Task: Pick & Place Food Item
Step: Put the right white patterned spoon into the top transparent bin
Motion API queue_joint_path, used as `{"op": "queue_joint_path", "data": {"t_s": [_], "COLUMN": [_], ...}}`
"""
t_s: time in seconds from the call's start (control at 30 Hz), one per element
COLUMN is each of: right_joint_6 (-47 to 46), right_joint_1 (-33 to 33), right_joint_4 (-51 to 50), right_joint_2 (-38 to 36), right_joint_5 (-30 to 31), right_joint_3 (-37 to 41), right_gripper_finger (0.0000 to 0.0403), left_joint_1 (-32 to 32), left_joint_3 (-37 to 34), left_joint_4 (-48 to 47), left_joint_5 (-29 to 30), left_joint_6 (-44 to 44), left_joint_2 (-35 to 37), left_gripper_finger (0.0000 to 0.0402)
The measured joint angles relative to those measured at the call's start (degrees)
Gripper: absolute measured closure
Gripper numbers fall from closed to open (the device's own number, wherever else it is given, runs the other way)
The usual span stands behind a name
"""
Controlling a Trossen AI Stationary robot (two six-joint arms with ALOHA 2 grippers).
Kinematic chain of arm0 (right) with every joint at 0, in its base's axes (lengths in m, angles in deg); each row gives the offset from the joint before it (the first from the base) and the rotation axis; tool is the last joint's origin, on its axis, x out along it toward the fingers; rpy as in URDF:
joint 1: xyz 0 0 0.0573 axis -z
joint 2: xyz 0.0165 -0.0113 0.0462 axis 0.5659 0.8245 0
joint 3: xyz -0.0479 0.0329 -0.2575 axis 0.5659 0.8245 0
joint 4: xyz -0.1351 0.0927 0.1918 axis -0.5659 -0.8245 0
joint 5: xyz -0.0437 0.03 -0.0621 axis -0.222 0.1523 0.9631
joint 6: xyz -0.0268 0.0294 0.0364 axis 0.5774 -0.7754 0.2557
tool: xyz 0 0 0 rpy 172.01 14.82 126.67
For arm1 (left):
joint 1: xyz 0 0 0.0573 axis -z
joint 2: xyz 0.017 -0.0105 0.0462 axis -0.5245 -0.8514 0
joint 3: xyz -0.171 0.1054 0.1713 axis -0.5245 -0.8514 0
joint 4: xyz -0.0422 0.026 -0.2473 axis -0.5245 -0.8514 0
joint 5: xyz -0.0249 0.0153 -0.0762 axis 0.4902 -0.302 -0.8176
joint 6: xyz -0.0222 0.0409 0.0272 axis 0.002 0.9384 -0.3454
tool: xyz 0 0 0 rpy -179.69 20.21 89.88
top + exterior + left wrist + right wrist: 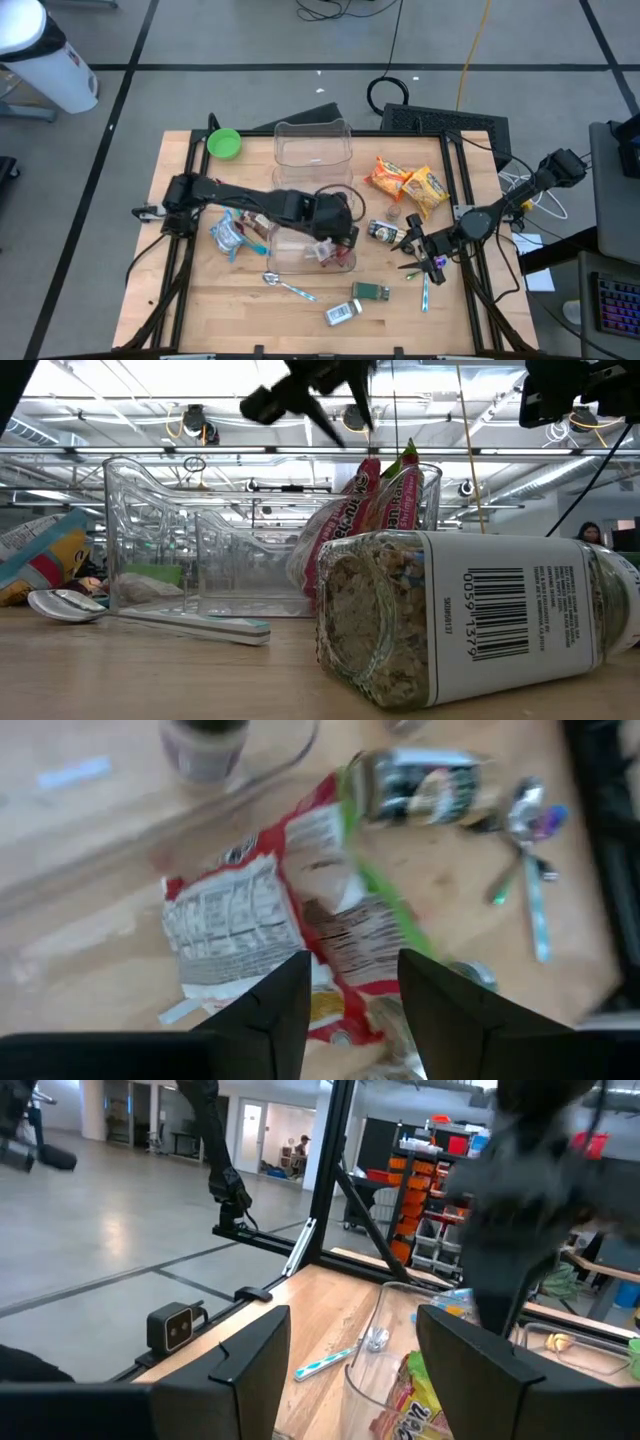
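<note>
**High view: red snack packet lies in the near clear bin, left gripper parted above it**

High view, read from left to right. You see a green bowl at the table's far left corner. Nearer you lies a blue-and-white packet, and a spoon rests towards the front edge. The left arm reaches across to the near clear bin. Its left gripper hangs over the bin's right end.

In the left wrist view the fingers stand a moderate way apart with nothing between them. Directly below lies the red snack packet. It is flat and crinkled, with a white nutrition panel facing up and a green strip along one edge. It looks light and floppy. The low view shows the same packet leaning inside the bin's clear wall.

Judging from this, the placing of this item looks done, and what is left is for the arm to pull clear.

Further right, two orange snack bags and a small jar lie unpicked on the table. The right gripper waits near the right edge, fingers apart and empty.
</note>
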Motion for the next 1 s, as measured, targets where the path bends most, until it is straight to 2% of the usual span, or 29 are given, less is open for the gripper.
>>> {"op": "queue_joint_path", "data": {"t_s": [0.13,0.23,0.3,0.43,0.53,0.6,0.77,1.0], "right_joint_6": [0.0,0.0,0.2,0.8,1.5,2.1,3.0,-1.4], "right_joint_1": [0.0,0.0,0.0,0.0,0.0,0.0,0.1,3.7], "right_joint_4": [-0.6,-0.8,-0.9,-0.9,-0.9,-0.9,-0.7,0.3], "right_joint_2": [0.0,0.0,0.0,0.0,0.0,0.0,0.0,0.0], "right_joint_5": [0.1,0.1,0.2,0.2,3.8,8.2,16.5,16.2], "right_joint_3": [0.0,0.0,0.0,0.0,0.0,0.0,0.0,0.0], "right_gripper_finger": [0.0193,0.0193,0.0193,0.0193,0.0193,0.0193,0.0193,0.0193], "left_joint_1": [-0.2,2.0,4.8,12.8,19.2,22.5,25.1,24.2], "left_joint_3": [0.0,0.0,0.0,0.0,0.0,-0.1,-6.7,-21.3], "left_joint_4": [0.0,-0.2,-0.6,-0.6,-1.2,-3.5,-6.8,-7.5], "left_joint_5": [0.7,6.3,13.3,32.4,46.1,52.4,57.8,61.4], "left_joint_6": [5.8,11.3,15.9,25.9,31.8,33.2,27.9,17.5], "left_joint_2": [5.3,10.5,14.2,19.5,20.4,20.3,20.5,20.8], "left_gripper_finger": [0.0243,0.0243,0.0243,0.0243,0.0243,0.0243,0.0243,0.0243]}}
